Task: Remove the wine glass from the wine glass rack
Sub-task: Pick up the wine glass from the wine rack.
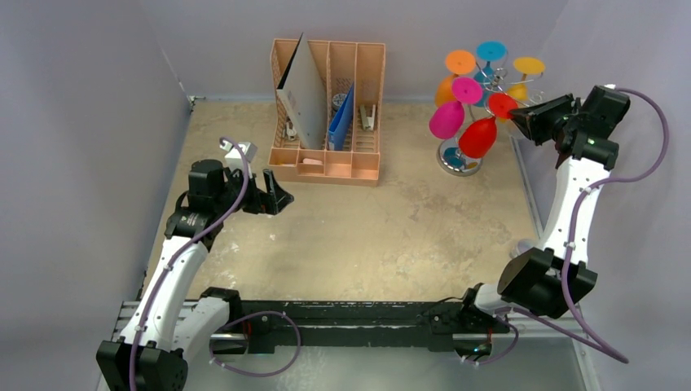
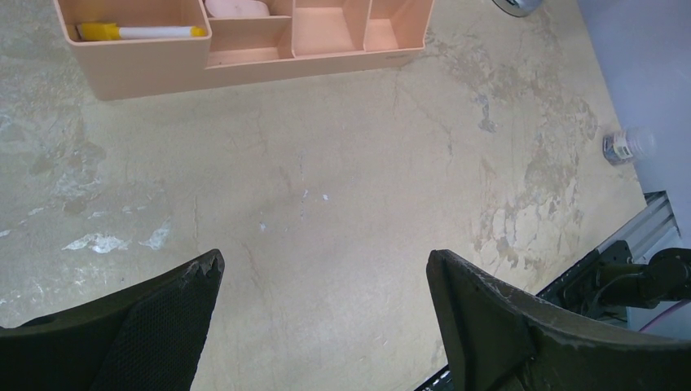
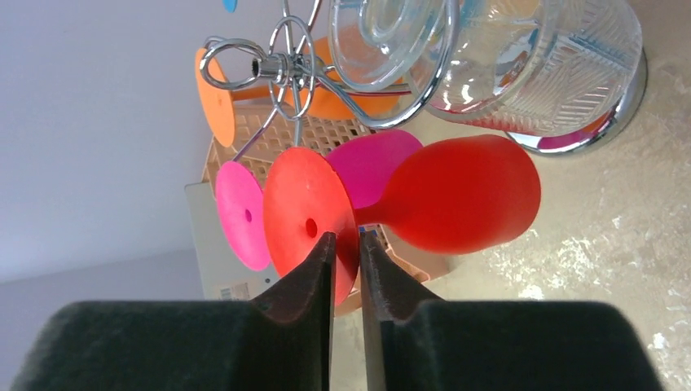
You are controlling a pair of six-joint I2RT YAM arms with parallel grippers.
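Tabletop (image 1: 367, 236) of mottled beige carries a peach organiser (image 1: 326, 173) at twelve o'clock and the wine glass rack (image 3: 281, 65) at two o'clock. The red wine glass (image 3: 464, 195) hangs on the rack, its bowl tilted toward seven o'clock. The right gripper (image 3: 346, 238) is closing its jaws on that glass's round foot. At nine o'clock, the left gripper (image 2: 322, 265) hovers over bare table, jaws spread wide.

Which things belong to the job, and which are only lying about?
Job: rack, red glass, right pincer on its foot.
Lying about: other glasses, organiser, blue folder, marker, small bottle, left pincer.
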